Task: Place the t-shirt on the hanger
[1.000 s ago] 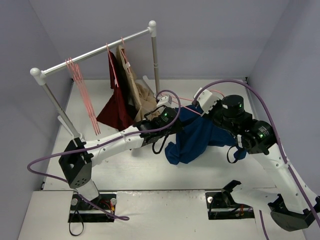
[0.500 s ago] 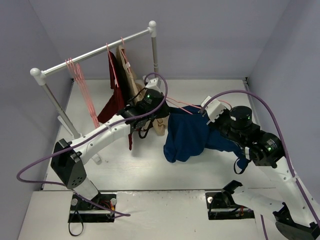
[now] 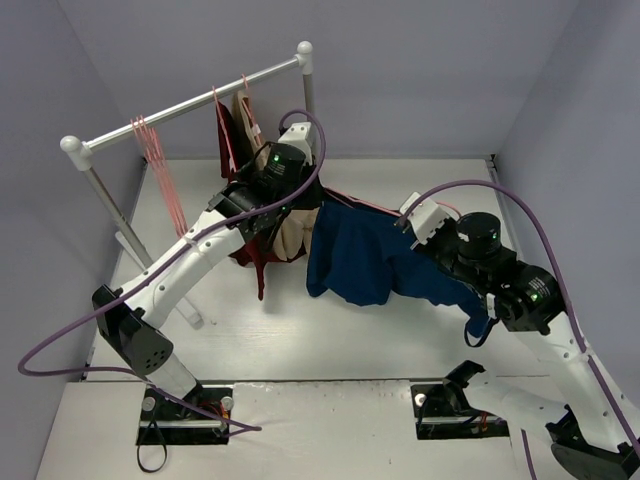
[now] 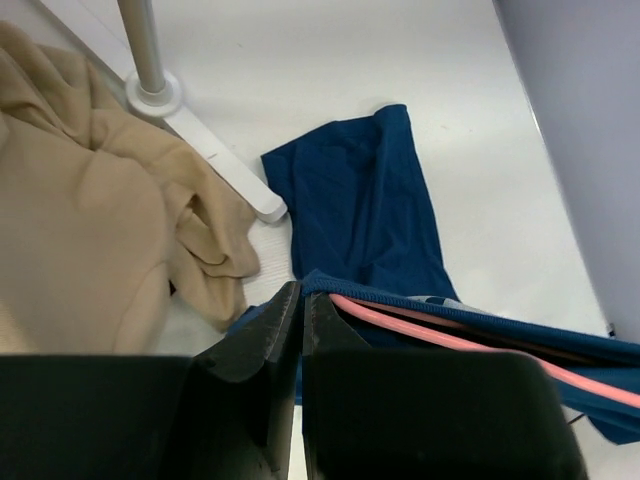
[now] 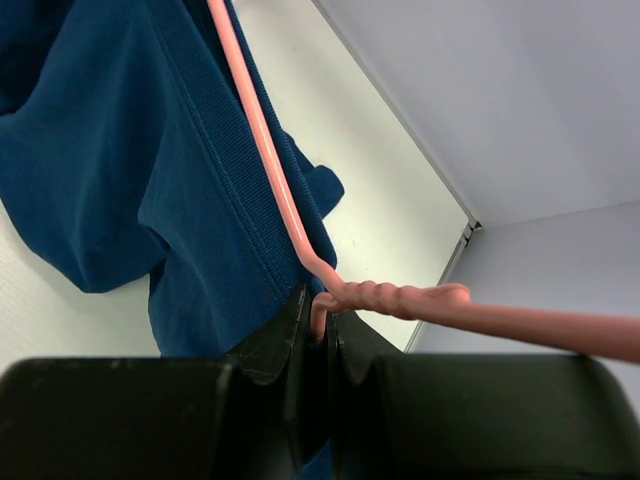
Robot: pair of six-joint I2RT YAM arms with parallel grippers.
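The navy t-shirt (image 3: 350, 260) hangs spread between my two grippers above the table. The pink hanger (image 3: 372, 208) runs inside its ribbed collar. My left gripper (image 3: 312, 200) is up by the rack, shut on the edge of the t-shirt (image 4: 360, 210), with the hanger (image 4: 450, 338) wire lying just right of the left gripper (image 4: 302, 295). My right gripper (image 3: 405, 222) is shut on the hanger (image 5: 270, 170) at its twisted neck, and the t-shirt (image 5: 90, 170) drapes to the left of the right gripper (image 5: 322, 310).
The clothes rack's rail (image 3: 190, 100) carries spare pink hangers (image 3: 160, 170), a dark red garment (image 3: 228, 140) and a tan garment (image 3: 290, 235) right beside my left arm. The tan garment (image 4: 90, 230) and the rack's post (image 4: 150, 60) lie close below. Walls close both sides.
My left arm has swung up and left toward the rack, drawing the t-shirt's edge with it so the cloth stretches wider. The right arm has shifted slightly, still gripping the hanger.
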